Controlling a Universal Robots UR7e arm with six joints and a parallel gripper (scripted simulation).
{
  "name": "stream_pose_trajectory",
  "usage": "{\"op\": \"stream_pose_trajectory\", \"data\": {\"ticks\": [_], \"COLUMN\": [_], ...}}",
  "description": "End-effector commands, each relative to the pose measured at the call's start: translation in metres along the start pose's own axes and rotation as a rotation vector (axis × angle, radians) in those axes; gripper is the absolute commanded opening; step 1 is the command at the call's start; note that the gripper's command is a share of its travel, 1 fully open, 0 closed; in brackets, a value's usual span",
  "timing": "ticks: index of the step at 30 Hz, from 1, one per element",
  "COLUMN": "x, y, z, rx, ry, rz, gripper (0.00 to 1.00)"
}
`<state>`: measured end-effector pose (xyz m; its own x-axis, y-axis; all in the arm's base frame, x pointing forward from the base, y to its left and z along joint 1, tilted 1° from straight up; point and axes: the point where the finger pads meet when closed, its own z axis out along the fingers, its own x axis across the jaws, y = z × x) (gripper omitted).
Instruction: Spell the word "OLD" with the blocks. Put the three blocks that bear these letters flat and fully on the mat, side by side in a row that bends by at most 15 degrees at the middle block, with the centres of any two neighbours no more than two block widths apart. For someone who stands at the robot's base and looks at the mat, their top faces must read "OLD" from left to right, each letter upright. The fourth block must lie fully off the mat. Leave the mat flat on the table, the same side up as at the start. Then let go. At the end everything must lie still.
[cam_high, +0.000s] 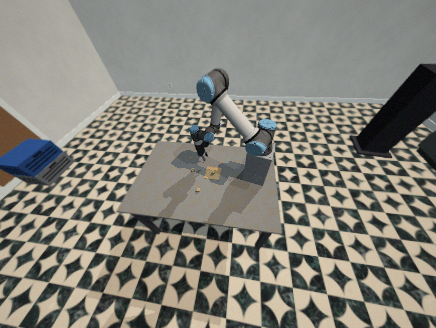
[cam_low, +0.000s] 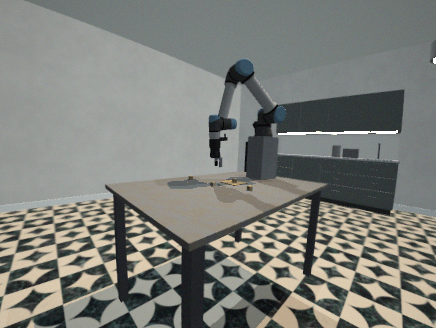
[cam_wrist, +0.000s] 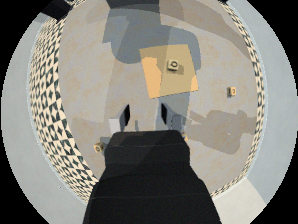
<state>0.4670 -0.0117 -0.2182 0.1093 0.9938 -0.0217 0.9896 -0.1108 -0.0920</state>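
Note:
My gripper (cam_high: 204, 159) (cam_low: 218, 163) (cam_wrist: 145, 110) is open and empty, above the table beside the mat. The tan mat (cam_high: 217, 177) (cam_wrist: 154, 89) lies flat. One block (cam_wrist: 172, 65) is on it, its dark letter stemmed, like a b. A second block (cam_wrist: 98, 147) lies off the mat, at the lower left of the wrist view, with a round letter. A third block (cam_wrist: 231, 91) lies off the mat to the right, its letter unclear. A fourth block (cam_wrist: 185, 136) is mostly hidden behind the right finger, its letter not visible.
The grey table (cam_high: 165, 200) (cam_low: 165, 200) carries the blocks and mat. The robot's grey pedestal (cam_high: 257, 167) (cam_low: 263, 157) stands on it, at the right in the top view. Arm shadows fall across the mat. The table's edge shows beyond the left block in the wrist view.

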Motion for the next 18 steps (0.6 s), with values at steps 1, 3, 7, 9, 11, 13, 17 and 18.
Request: {"op": "stream_pose_trajectory", "data": {"ticks": [1, 3, 7, 9, 11, 13, 17, 18], "x": [0.021, 0.031, 0.047, 0.053, 0.058, 0.061, 0.064, 0.064], "y": [-0.028, -0.042, -0.067, -0.077, -0.085, -0.091, -0.097, -0.097], "z": [-0.006, -0.009, -0.015, -0.017, -0.019, -0.021, -0.023, -0.023], "rx": [-0.029, -0.043, -0.064, -0.072, -0.079, -0.084, -0.088, -0.088], "ry": [0.009, 0.014, 0.025, 0.029, 0.033, 0.036, 0.038, 0.038], "rz": [0.033, 0.050, 0.076, 0.086, 0.095, 0.101, 0.107, 0.107], "gripper": [1.00, 1.00, 1.00, 1.00, 1.00, 1.00, 1.00, 1.00]}}
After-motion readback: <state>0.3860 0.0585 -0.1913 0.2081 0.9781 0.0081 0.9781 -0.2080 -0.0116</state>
